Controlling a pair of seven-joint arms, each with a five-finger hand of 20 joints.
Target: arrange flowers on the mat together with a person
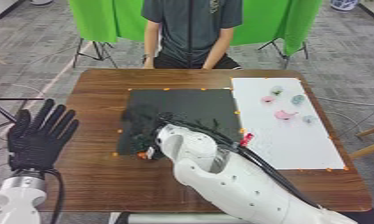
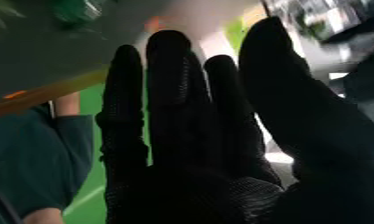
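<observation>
Head view gave us both hands at the brown wooden table [image 1: 90,180]. Our left hand [image 1: 38,140] lay beyond the table's left edge, its fingers [image 1: 52,119] straight and slightly spread, pointing away from us. Our right arm [image 1: 241,187] came in from the lower right, and our right hand [image 1: 146,124] was over the left part of the black mat [image 1: 201,102], where black glove against black mat made its outline hard to follow. The flowers were on the white mat [image 1: 299,150], toward its far end: a pale green one [image 1: 277,90], a pink one [image 1: 268,99] near it, a blue-green one [image 1: 298,100] to the right, and closer to us a larger pink one [image 1: 284,115] with a pale blue one [image 1: 309,119] just beside it. In the right wrist view, we saw that right hand's fingers [image 2: 170,75] straight, close together with narrow gaps, and the thumb [image 2: 277,75] straight too. We could not tell whether they touched the black mat.
</observation>
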